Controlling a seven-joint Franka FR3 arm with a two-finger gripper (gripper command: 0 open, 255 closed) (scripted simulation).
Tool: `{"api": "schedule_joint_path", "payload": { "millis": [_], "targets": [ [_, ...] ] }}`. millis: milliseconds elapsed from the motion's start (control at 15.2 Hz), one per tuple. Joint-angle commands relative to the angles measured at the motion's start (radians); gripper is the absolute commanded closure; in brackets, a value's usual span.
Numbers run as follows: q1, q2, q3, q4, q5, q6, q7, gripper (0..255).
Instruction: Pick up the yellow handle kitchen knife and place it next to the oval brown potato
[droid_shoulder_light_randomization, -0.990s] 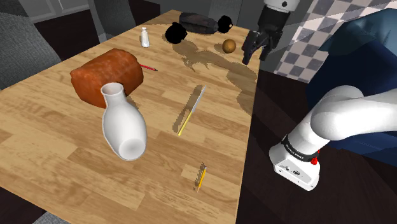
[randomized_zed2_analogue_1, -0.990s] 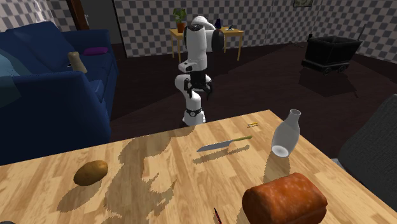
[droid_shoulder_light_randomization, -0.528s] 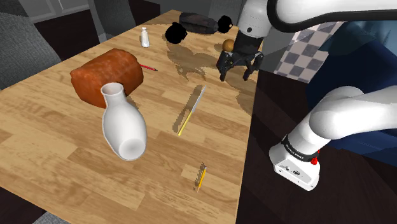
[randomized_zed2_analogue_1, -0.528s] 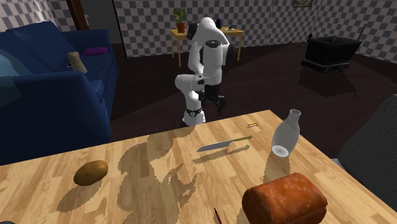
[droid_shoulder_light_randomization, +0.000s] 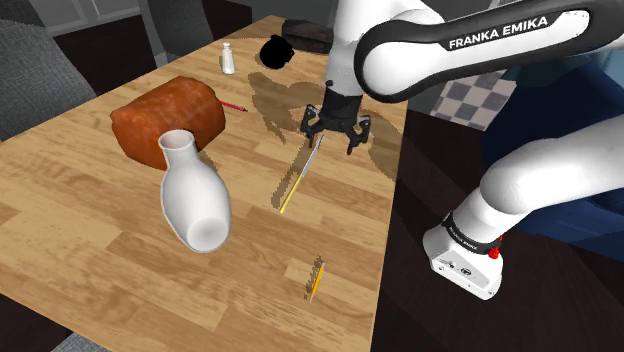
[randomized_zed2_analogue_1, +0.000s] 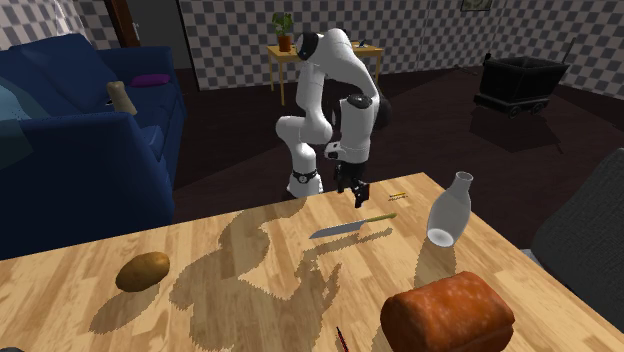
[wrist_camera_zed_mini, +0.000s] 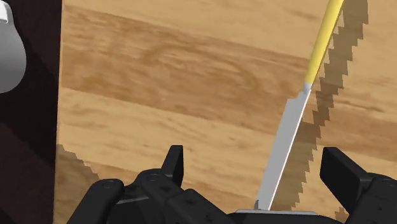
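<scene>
The kitchen knife (droid_shoulder_light_randomization: 298, 176) lies flat on the wooden table (droid_shoulder_light_randomization: 110, 250), with a grey blade and a thin yellow handle (wrist_camera_zed_mini: 323, 38). In the second exterior view the knife (randomized_zed2_analogue_1: 350, 226) lies near the table's far edge, and the oval brown potato (randomized_zed2_analogue_1: 143, 271) rests far toward that view's left. My black gripper (droid_shoulder_light_randomization: 333, 138) hangs open just above the blade end, pointing down. In the wrist view the blade (wrist_camera_zed_mini: 286, 146) runs between my gripper's (wrist_camera_zed_mini: 254, 168) spread fingers, closer to one of them, and touches neither. Nothing is held.
A white vase (droid_shoulder_light_randomization: 195, 200) stands upright beside a brown loaf (droid_shoulder_light_randomization: 168, 115). A small yellow pencil (droid_shoulder_light_randomization: 315, 280), a red pen (droid_shoulder_light_randomization: 234, 105), a little white bottle (droid_shoulder_light_randomization: 228, 58) and a black lump (droid_shoulder_light_randomization: 275, 50) also sit on the table. A blue sofa (randomized_zed2_analogue_1: 80, 150) stands beyond.
The arm swung in from beyond the table's edge and came down over the knife's blade. The gripper stayed open. The knife has not moved.
</scene>
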Motion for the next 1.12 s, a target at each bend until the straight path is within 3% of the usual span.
{"api": "schedule_joint_path", "payload": {
  "millis": [0,198,660,1056],
  "targets": [
    [-0.062,0.094,0.084,0.040,-0.026,0.061,0.141,0],
    [-0.160,0.232,0.201,0.093,-0.108,0.138,0.346,0],
    [-0.195,0.322,0.251,0.051,-0.173,0.251,0.397,0],
    [-0.198,0.331,0.255,0.048,-0.181,0.261,0.403,0]
  ]
}}
